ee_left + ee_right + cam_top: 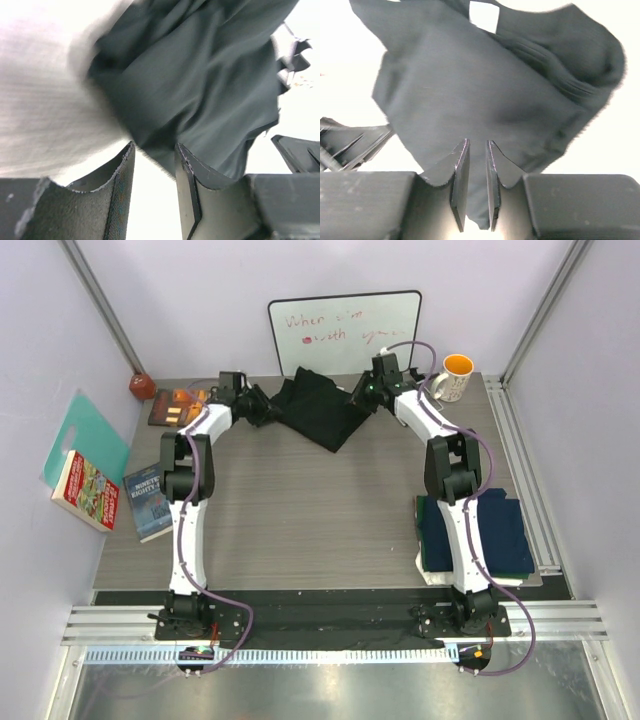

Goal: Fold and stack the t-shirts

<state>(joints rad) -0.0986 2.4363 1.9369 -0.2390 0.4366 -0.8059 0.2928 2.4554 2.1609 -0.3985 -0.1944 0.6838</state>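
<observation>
Blown-out, blurry wrist views (overhead crisp)

The left arm [185,530] and right arm [466,540] had slim white links between chunky black joints. A purple cable [412,343] trailed along each. Both rose from black bases [186,615] at 6 o'clock. The left claw [155,150] and right claw [477,146] were matte black, with scooped fingers.

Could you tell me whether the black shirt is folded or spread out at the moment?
Neither: the black shirt is crumpled in a bunch, with uneven creases and a loose corner sticking out. It is neither neatly folded nor flat.
</observation>
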